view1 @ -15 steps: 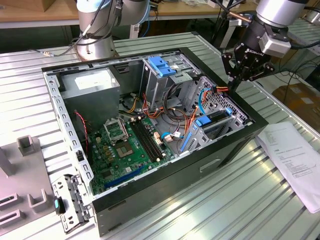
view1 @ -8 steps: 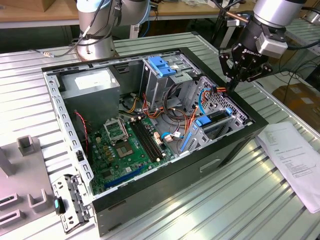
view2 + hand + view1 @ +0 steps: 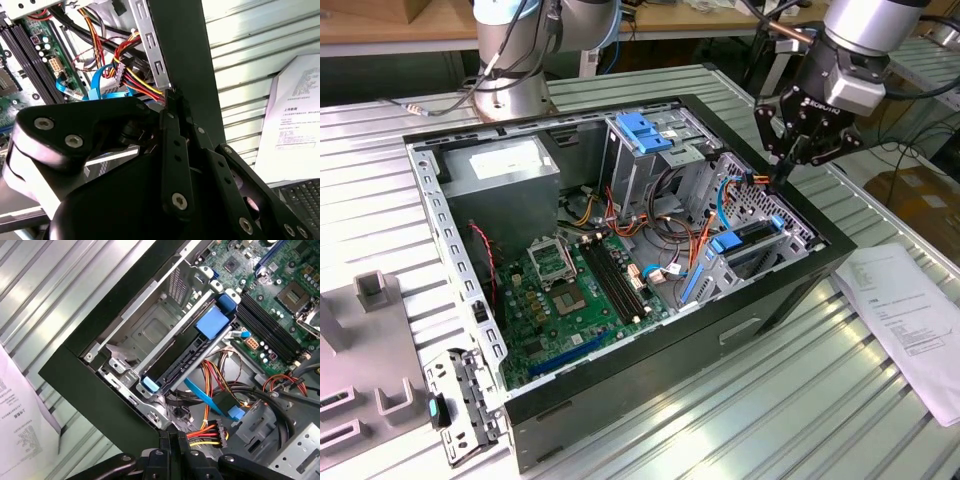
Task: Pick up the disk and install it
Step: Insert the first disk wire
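Disk (image 3: 752,241) sits edge-on in the corner bay of the open case (image 3: 650,345), blue rails locking it to the cage, apparently seated | hand (image 3: 784,170) hangs above the case rim beside that bay, fingers pinched on the power cable's connector | case rests on table (image 3: 790,400)

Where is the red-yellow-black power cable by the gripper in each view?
Exterior view: power cable inside the case rim, toward the exterior view's right, at the gripper.
Second wrist view: power cable running beside the grey bracket to the gripper.
First wrist view: power cable and black connector, next to the gripper.
Shared landmark: the paper sheet outside the case.
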You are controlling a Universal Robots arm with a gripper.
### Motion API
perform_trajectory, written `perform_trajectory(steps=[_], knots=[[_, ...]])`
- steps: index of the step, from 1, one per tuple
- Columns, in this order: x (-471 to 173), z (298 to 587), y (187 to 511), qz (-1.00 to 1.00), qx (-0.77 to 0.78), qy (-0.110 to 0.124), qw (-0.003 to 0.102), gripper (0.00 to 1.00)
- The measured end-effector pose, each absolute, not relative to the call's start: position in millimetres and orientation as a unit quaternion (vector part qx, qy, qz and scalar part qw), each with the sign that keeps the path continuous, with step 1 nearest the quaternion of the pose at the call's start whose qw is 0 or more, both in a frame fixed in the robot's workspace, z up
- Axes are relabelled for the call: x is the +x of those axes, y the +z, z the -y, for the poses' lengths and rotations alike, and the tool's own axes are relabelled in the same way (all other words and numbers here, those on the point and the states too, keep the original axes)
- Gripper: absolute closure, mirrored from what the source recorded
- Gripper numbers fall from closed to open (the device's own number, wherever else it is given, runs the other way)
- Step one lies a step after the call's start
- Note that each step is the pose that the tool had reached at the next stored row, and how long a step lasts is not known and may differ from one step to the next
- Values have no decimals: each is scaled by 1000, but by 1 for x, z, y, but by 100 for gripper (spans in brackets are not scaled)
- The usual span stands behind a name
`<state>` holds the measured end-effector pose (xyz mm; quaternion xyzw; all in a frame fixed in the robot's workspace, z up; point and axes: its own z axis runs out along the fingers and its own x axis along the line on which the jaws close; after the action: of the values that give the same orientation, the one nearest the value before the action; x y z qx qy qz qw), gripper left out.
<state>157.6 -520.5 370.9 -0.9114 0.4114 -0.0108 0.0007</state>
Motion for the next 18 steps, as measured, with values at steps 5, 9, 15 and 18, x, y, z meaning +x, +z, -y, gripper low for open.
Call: perform_trajectory(steps=[5, 9, 15, 18], knots=[[150, 521, 371, -428, -904, -11, 0, 83], [149, 521, 371, -458, -889, -11, 0, 83], [145, 521, 371, -458, -889, -11, 0, 83], [144, 521, 371, -458, -889, -11, 0, 83]])
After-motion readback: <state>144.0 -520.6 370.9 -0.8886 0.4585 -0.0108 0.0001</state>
